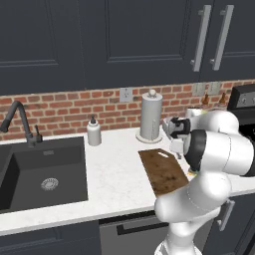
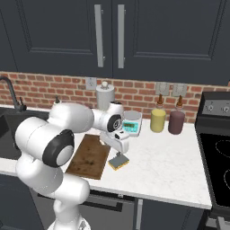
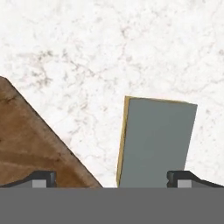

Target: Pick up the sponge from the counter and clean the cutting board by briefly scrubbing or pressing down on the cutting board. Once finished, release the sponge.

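Note:
The sponge (image 2: 118, 161), a yellow block with a grey scrub top, lies flat on the white counter (image 2: 170, 157) just right of the dark brown cutting board (image 2: 90, 155). My gripper (image 2: 119, 147) hangs a short way above the sponge, pointing down, open and holding nothing. In the hand view the sponge (image 3: 155, 140) lies between the spread fingertips (image 3: 43, 177), nearer the right one, with the gripper (image 3: 113, 178) midway. A corner of the cutting board (image 3: 30, 144) shows at the lower left. The board (image 1: 164, 169) lies lengthwise toward the counter's front edge.
A white-and-teal scale (image 2: 131, 123) stands behind the gripper. A yellow bottle (image 2: 157, 119) and a dark red one (image 2: 176, 121) stand at the wall. The paper towel roll (image 1: 151, 117) and soap dispenser (image 1: 93, 132) stand behind the board. Sink (image 1: 45, 169) at left, stove (image 2: 218, 134) at right.

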